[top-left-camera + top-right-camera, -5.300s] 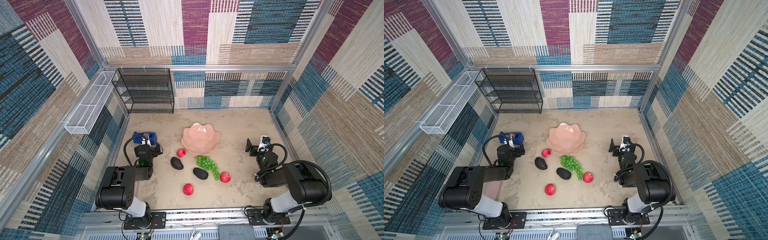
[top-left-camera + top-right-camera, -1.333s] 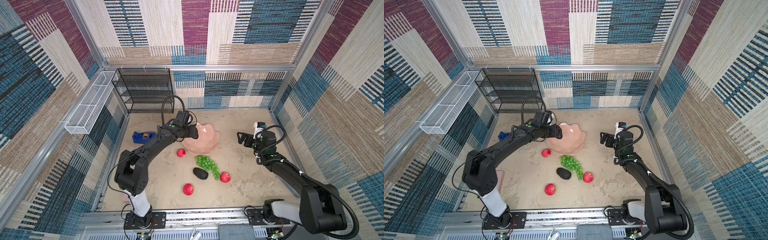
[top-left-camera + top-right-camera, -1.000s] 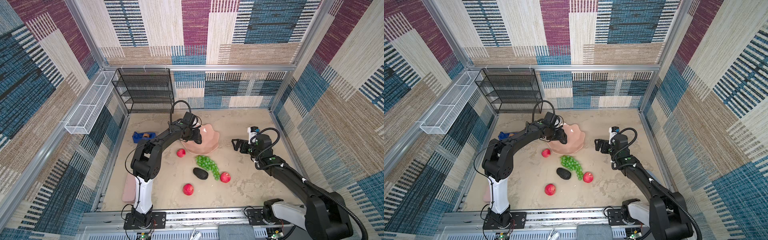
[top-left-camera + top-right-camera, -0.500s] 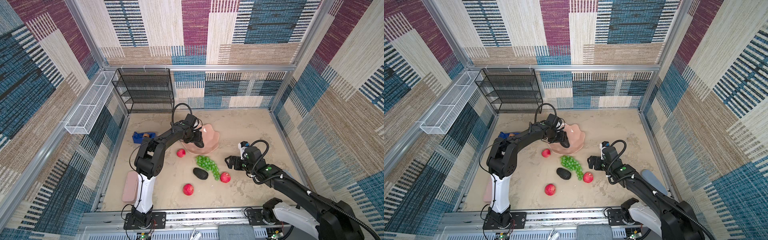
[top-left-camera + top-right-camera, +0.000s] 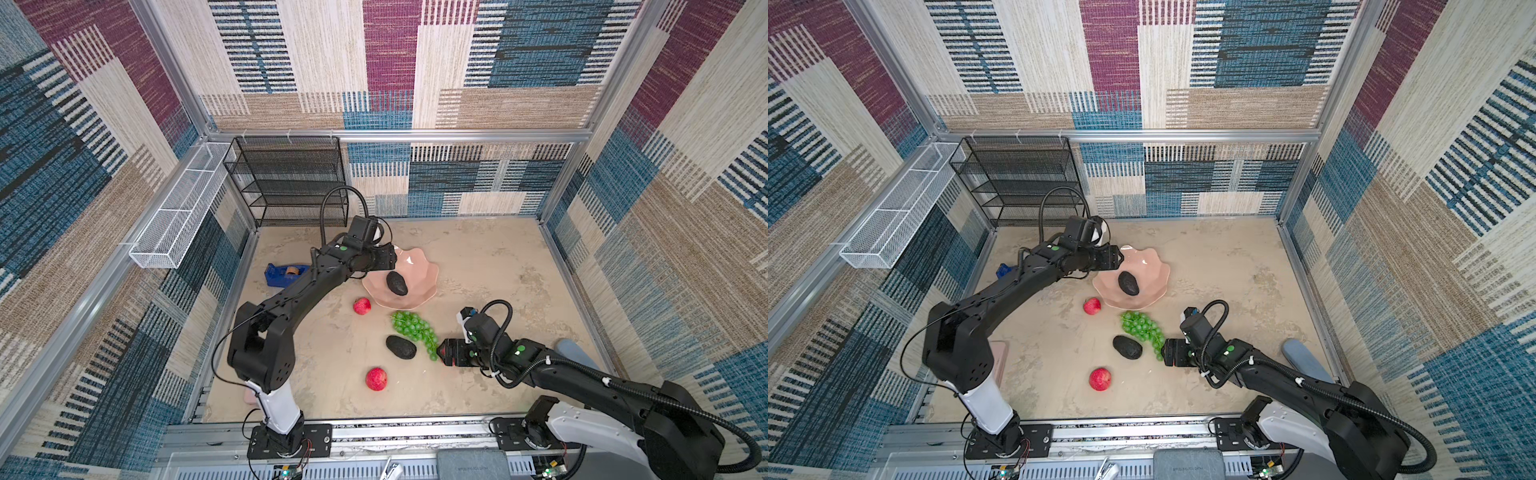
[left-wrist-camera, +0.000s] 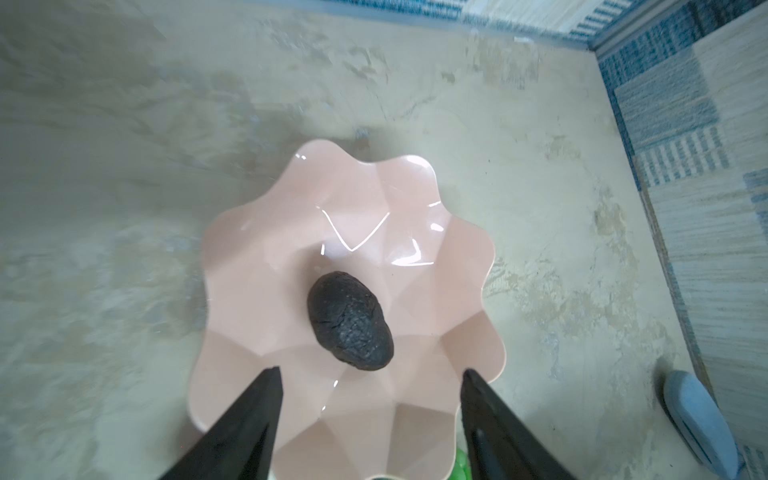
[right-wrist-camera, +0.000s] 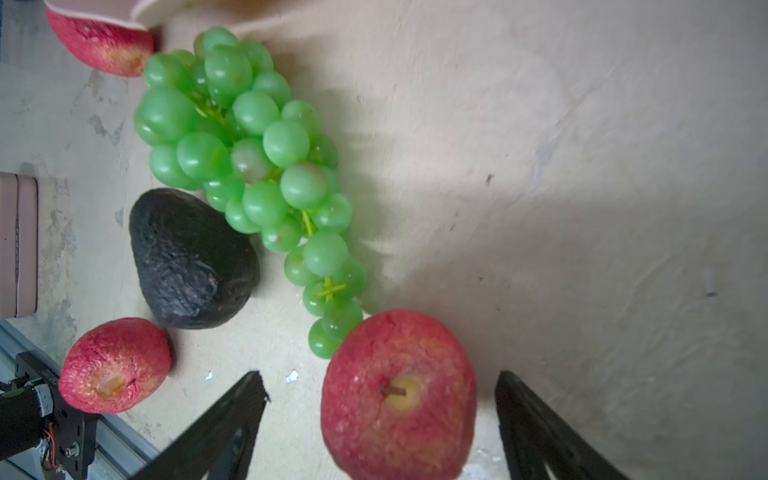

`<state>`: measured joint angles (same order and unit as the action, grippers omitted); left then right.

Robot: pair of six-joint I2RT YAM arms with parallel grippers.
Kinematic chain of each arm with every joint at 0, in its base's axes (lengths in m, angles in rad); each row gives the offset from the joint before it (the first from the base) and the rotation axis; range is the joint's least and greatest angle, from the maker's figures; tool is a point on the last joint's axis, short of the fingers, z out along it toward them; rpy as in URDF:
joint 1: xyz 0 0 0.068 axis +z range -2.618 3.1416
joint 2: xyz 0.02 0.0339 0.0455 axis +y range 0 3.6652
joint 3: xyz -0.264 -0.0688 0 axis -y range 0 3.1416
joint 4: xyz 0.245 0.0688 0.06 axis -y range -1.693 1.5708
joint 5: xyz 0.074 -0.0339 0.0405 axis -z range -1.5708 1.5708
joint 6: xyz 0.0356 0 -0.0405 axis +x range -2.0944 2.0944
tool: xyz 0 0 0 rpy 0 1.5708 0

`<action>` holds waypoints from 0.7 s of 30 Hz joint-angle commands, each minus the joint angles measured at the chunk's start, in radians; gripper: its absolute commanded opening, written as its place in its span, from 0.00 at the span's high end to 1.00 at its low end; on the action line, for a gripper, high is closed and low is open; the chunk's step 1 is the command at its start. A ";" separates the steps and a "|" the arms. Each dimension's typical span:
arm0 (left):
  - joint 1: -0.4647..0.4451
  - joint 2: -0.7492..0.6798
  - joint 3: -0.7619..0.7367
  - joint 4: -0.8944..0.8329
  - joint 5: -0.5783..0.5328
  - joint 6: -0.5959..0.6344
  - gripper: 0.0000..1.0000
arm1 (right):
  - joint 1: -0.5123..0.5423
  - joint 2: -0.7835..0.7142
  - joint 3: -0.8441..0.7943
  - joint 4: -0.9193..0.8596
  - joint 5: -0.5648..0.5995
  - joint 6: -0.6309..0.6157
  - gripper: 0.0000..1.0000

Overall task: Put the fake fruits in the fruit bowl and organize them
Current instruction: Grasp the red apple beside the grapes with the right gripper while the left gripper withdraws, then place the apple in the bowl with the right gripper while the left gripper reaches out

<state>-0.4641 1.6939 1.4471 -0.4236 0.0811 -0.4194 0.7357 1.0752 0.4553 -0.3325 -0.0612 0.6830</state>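
Note:
The pale pink fruit bowl holds one dark avocado. My left gripper hangs open over the bowl's left rim, holding nothing. On the table lie the green grapes, a second avocado, an apple beside the bowl and another apple nearer the front. My right gripper is open, low at the grapes' tip. A third apple sits between its fingers with gaps on both sides.
A blue tape dispenser lies left of the bowl. A black wire shelf stands at the back left, with a white wire basket on the left wall. A flat pink case is front left, a grey-blue object far right.
My left gripper opened and let go of the avocado, which now lies in the bowl. My right arm came forward and down to the apple by the grapes, its jaws narrowing a little.

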 commanded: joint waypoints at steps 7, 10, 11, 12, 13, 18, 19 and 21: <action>0.111 -0.394 -0.371 0.233 -0.130 -0.001 0.27 | 0.016 0.005 -0.042 0.083 0.101 0.089 0.23; 0.143 -0.496 -0.474 0.256 -0.147 0.005 0.25 | 0.016 0.016 -0.042 0.112 0.116 0.090 0.30; 0.154 -0.522 -0.502 0.260 -0.152 0.004 0.25 | 0.016 0.020 -0.039 0.119 0.117 0.090 0.34; 0.159 -0.550 -0.533 0.264 -0.152 -0.001 0.24 | 0.015 0.023 -0.035 0.123 0.118 0.087 0.38; 0.169 -0.575 -0.563 0.267 -0.151 -0.006 0.24 | 0.016 0.022 -0.030 0.122 0.121 0.083 0.41; 0.193 -0.669 -0.657 0.233 -0.145 -0.034 0.23 | 0.016 -0.029 0.036 0.045 0.189 0.043 0.50; 0.197 -0.682 -0.669 0.218 -0.141 -0.038 0.23 | 0.016 -0.040 0.062 0.025 0.212 0.027 0.50; 0.199 -0.711 -0.686 0.195 -0.126 -0.042 0.23 | 0.016 -0.049 0.113 0.011 0.264 -0.009 0.50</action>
<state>-0.2699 1.0096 0.7784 -0.2111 -0.0486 -0.4389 0.7513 1.0389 0.5232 -0.3016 0.1135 0.7273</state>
